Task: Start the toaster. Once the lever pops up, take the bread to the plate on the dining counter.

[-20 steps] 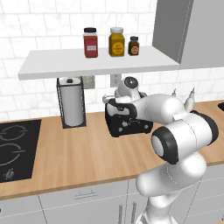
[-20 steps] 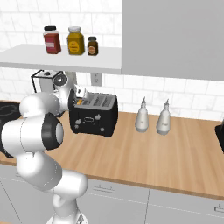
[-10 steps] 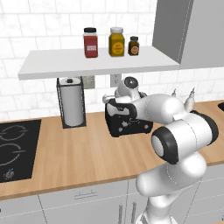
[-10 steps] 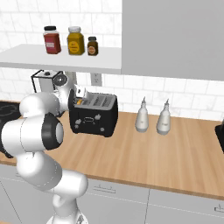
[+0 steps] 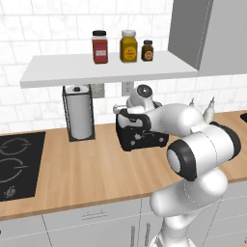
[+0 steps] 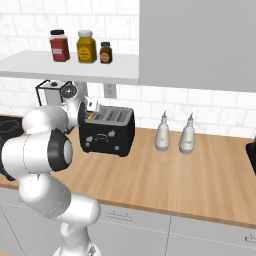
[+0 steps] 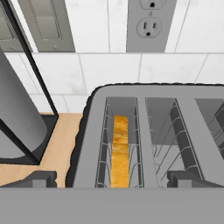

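We hovered the gripper [image 7: 112, 177], jaws wide apart and empty, right above the toaster [image 6: 107, 131] with the bread [image 7: 120, 151] sitting down in its slot, so waiting for the lever to pop up, lifting and plating were all left.

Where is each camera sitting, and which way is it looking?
Left base view: behind the arm on its left, looking forward and down at the toaster; the white arm rises at lower right.
Right base view: behind on the right, same toaster; the arm rises at lower left.
Hand view: on the hand, looking down into the toaster slots at the bread; the open gripper tips show at the bottom.
All three share the toaster and the paper towel roll.
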Available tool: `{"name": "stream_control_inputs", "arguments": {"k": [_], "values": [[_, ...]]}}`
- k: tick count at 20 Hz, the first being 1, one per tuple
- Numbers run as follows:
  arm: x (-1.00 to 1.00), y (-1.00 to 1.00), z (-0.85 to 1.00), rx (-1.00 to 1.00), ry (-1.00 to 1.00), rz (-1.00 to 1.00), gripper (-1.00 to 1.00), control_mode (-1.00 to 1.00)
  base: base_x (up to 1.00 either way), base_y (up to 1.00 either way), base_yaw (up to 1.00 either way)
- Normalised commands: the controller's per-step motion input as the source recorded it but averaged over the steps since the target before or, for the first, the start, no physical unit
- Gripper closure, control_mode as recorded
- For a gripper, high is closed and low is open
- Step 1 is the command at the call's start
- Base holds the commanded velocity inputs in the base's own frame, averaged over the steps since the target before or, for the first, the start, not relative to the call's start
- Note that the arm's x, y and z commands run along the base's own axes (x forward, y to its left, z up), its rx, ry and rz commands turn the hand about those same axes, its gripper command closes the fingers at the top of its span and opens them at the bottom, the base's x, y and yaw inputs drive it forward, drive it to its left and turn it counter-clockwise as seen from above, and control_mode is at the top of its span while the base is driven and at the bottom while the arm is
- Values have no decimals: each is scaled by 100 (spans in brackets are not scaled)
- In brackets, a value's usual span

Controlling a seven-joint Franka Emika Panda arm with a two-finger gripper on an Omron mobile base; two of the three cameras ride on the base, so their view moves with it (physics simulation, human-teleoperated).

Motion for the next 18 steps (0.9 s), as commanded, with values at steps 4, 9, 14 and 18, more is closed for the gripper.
{"name": "stream_control_inputs", "arguments": {"k": [4, 9, 14, 18], "values": [[0, 0, 0, 0, 0, 0, -100, -100, 0, 0, 0], [0, 0, 0, 0, 0, 0, -100, -100, 0, 0, 0], [0, 0, 0, 0, 0, 0, -100, -100, 0, 0, 0], [0, 0, 0, 0, 0, 0, -100, -100, 0, 0, 0]]}}
